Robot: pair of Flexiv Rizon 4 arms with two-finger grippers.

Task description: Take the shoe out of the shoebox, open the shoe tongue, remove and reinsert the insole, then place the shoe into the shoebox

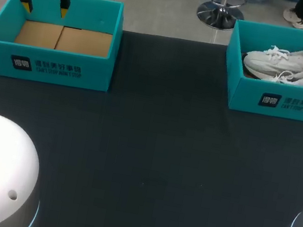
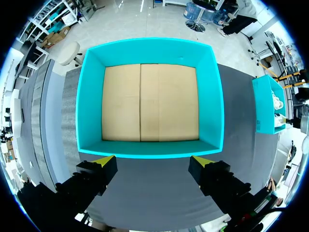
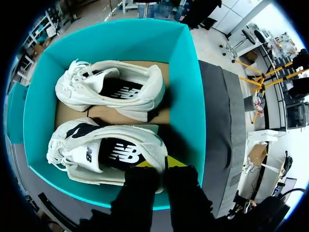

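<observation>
Left fingers [image 2: 104, 162] released, spread wide, above turquoise cardboard box [image 1: 54, 67] with bare brown bottom, far left on dark counter [image 1: 149, 160]. Right fingers [image 3: 145, 176] clenched together over heel of white lace-up sneaker [image 3: 96, 154]. It lies beside second white sneaker [image 3: 111, 89] in turquoise shoebox [image 1: 283, 101], far right.

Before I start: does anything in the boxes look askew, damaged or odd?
Nothing stands out. Both shoes lie side by side in the right box, toes the same way; the left box shows only its cardboard floor.
</observation>
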